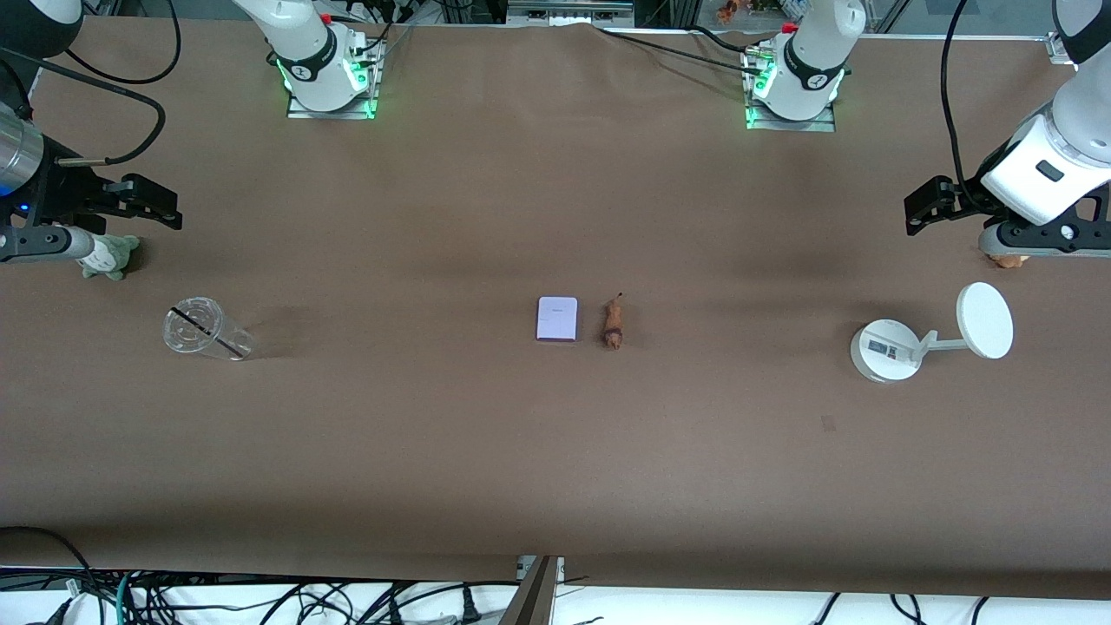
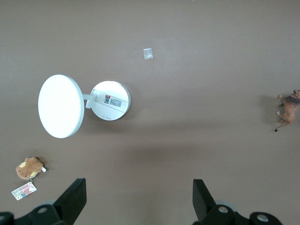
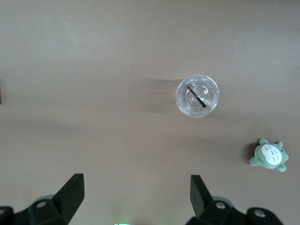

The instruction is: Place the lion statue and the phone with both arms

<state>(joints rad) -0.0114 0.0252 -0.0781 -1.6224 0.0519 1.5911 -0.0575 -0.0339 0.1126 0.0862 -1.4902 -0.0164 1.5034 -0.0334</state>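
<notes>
**Right arm parked wide, left arm moving, phone and lion together at mid-table**

Brown matte cloth covers the whole table (image 1: 555, 469), smooth and unpatterned, so every small object stands out against it.

At the right arm's end, the right gripper (image 1: 161, 201) hangs over the table edge with its black fingers (image 3: 70, 190) spread wide and nothing between them; this arm appears to be waiting. Just under it sits a grey-green plush toy (image 1: 108, 256), soft and rounded with a pale belly. Nearer the front camera stands a clear plastic cup (image 1: 204, 330), thin-walled, with a dark straw across its mouth.

At the table's middle lie the two task objects, just beside each other but not touching. The phone (image 1: 556, 319) is a flat, pale-lavender slab with darker purple edges, lying face up. The lion statue (image 1: 614, 324), toward the left arm's end from it, is a slim orange-brown figurine on its side, hard-looking, with a thin tail. Placement is not yet done, with the left arm on its way in and the right arm still clear.

Toward the left arm's end stands a white stand (image 1: 885, 350), a round base with a smooth disc on a short arm. The left gripper (image 1: 920, 208) moves above the table there, fingers (image 2: 75, 197) wide apart and empty. A small brown plush (image 2: 30, 168) with a tag lies beneath it.
</notes>
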